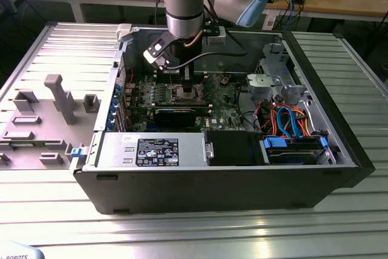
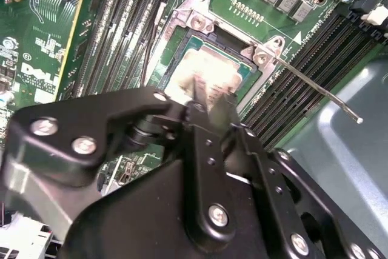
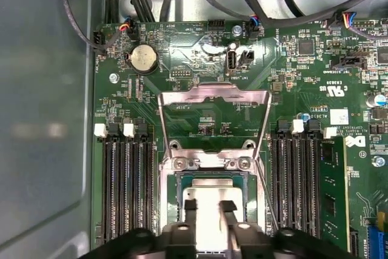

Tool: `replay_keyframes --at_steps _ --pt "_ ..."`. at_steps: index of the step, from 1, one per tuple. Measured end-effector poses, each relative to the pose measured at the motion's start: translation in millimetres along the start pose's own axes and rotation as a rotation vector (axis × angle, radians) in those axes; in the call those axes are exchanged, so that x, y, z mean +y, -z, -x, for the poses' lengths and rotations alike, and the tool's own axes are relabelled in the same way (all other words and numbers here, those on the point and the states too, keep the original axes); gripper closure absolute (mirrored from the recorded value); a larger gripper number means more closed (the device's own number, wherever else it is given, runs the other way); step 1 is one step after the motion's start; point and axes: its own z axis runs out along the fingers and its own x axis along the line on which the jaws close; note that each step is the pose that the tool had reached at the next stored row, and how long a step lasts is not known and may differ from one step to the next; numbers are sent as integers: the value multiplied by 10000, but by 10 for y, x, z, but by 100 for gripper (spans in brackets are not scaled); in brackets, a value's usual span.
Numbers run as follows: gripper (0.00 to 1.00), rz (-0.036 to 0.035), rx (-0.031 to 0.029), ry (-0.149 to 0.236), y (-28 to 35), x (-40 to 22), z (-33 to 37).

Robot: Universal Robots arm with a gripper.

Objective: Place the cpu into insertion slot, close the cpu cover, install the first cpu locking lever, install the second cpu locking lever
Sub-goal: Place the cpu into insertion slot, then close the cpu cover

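The cpu (image 3: pixel 209 228) lies flat in the insertion slot (image 3: pixel 209 163), silver top up, with a green border around it. It also appears in the second wrist view as the cpu (image 2: pixel 209 68). The cpu cover (image 3: pixel 212 96) stands flipped back off the slot, over the board. A thin locking lever (image 2: pixel 315 89) sticks out raised beside the slot. My gripper (image 3: pixel 209 207) hovers just above the cpu's top, its fingers a narrow gap apart with nothing between them. In the exterior view the gripper (image 1: pixel 182 80) hangs over the slot (image 1: pixel 185 94) inside the open computer case.
Black memory slots (image 3: pixel 124 192) flank the socket on both sides. A silver-grey power supply (image 1: pixel 151 150) and a drive cage with blue and orange cables (image 1: pixel 291 125) fill the case front. Case walls (image 1: pixel 327 107) ring the board. A grey fixture plate (image 1: pixel 42 119) lies at the exterior view's left.
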Motion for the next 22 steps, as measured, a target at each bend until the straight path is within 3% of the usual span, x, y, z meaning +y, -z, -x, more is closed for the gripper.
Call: replay_keyframes --at_steps 3,22 --pt "89 0 0 0 0 0 2" --pt "89 0 0 0 41 5 15"
